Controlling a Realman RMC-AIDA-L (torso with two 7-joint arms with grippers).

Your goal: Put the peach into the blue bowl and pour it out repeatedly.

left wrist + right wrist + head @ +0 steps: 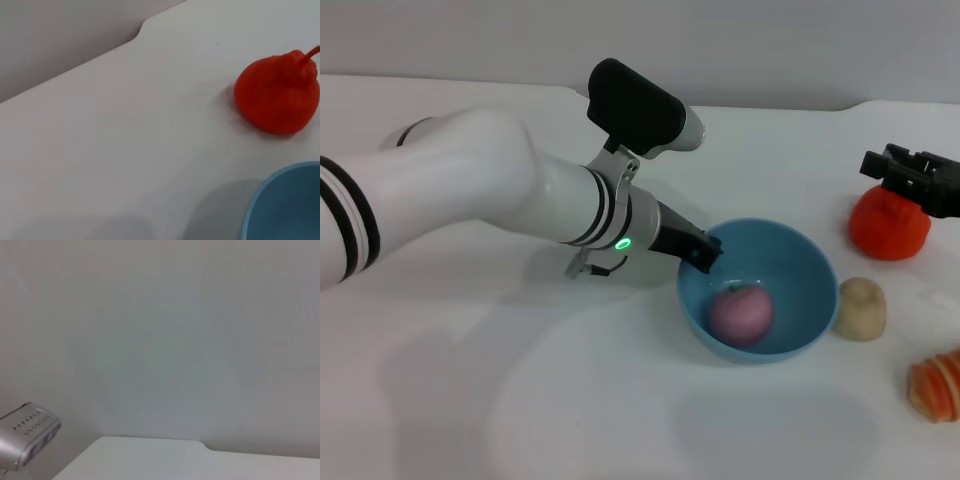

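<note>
The left gripper (702, 252) clamps the far-left rim of the blue bowl (800, 255), which stands upright on the white table (570, 400). The peach (740, 313) lies inside it. The right gripper (912, 175) hovers over the orange-red fruit (888, 228); its finger state I cannot tell.

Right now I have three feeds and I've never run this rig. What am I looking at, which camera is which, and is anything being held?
The wide picture is from the robot's head. The white arm is its left; the left gripper sits at the rim of the blue bowl, apparently pinching it. The peach lies inside. The right gripper hangs at the table's far right, above an orange-red fruit. A beige lump and a striped orange piece lie nearby. The left wrist camera shows that fruit and the bowl's edge. The right wrist camera shows only wall, table and a silver-grey device.
</note>
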